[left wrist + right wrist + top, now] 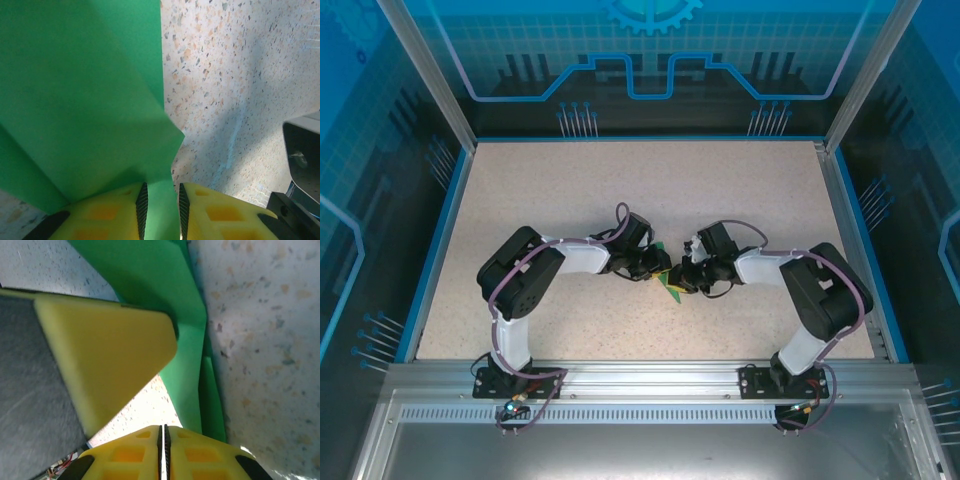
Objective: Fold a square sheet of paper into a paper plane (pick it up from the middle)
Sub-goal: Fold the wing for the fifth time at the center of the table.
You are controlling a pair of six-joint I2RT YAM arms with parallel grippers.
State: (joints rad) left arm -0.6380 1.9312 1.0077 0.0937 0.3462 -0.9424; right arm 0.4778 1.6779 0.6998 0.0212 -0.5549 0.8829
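Observation:
The square sheet of paper (672, 291) is bright green and folded into layers with creases, lying at the table's middle between the two grippers. In the left wrist view the paper (85, 100) spreads to the upper left, and one flap rises over the left finger. A strip of it runs between the fingers of my left gripper (161, 205), whose jaws stand a little apart. My right gripper (163, 440) is open a narrow gap, with nothing between. The paper (165, 305) runs past its right finger. A yellow finger of the left gripper (110, 350) sits close ahead, over the paper.
The speckled table (650, 190) is bounded by a blue rim and an aluminium frame with posts at the back corners. Both arms (520, 280) (820, 290) bend inward from their bases at the near rail. Part of the right arm (300, 165) shows at the left wrist view's right edge.

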